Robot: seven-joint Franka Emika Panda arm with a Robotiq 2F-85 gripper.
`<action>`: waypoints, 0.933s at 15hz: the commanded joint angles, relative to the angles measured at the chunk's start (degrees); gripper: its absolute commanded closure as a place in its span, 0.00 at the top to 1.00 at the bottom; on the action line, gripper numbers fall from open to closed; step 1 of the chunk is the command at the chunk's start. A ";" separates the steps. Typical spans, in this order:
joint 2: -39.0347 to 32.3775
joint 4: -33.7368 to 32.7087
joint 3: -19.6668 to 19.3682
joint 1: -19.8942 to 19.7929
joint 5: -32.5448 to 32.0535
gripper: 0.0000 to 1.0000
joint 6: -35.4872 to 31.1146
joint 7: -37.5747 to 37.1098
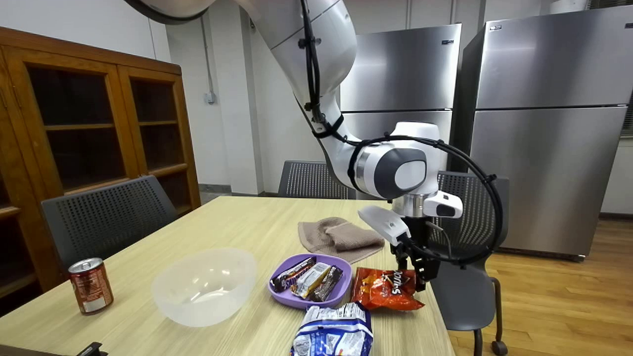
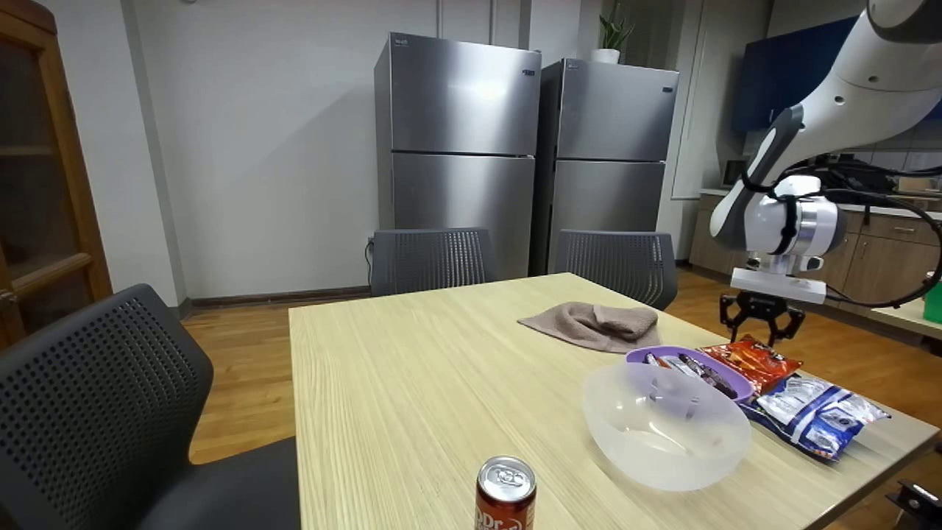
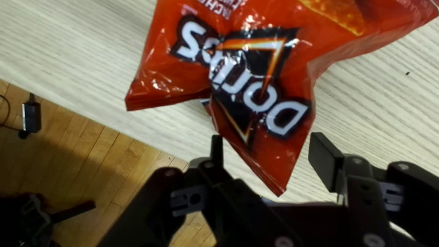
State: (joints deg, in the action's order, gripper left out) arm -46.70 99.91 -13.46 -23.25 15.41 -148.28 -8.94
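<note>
Facing two fridges (image 1: 549, 123) beyond the table (image 1: 267, 222), and a wooden cabinet (image 1: 106, 126) past its left edge in an exterior view. Taking edges as seen there. Seeing a white arm (image 1: 321, 54) bent down at the right edge, and three chairs (image 1: 109, 217) along the left, far and right edges. Finding a translucent bowl (image 1: 205, 289) on the near half, between the left edge and a purple dish (image 1: 334, 260). Making out a crumpled brown towel (image 1: 341, 238) behind the dish, toward the far right corner. Noting the dish nearer the right edge, with a blue bag (image 1: 334, 331) just in front. Placing a red bag (image 3: 253, 79) close to the right edge, just beside the dish, with lettering face up. Viewing a black gripper (image 3: 271, 154) with fingers (image 3: 324, 161) apart, on either side of the red bag's tapered corner, with table visible in between in the wrist view. Unable to tell about contact on either side. Spotting a can (image 1: 91, 287) near the left edge, and three wrapped bars (image 1: 310, 279) side by side in the dish.
</note>
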 commanded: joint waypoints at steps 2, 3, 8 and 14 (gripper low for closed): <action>-0.07 -1.25 -0.61 0.60 -1.49 0.27 2.77 -1.03; -0.09 -1.29 -0.61 0.61 -1.50 0.20 2.96 -1.03; 0.00 -1.15 -0.74 0.89 -1.77 0.00 3.22 -1.17; 1.57 0.52 -2.13 2.47 -3.55 0.00 3.49 -1.79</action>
State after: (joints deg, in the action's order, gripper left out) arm -46.70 99.91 -13.88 -22.43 14.14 -147.16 -8.95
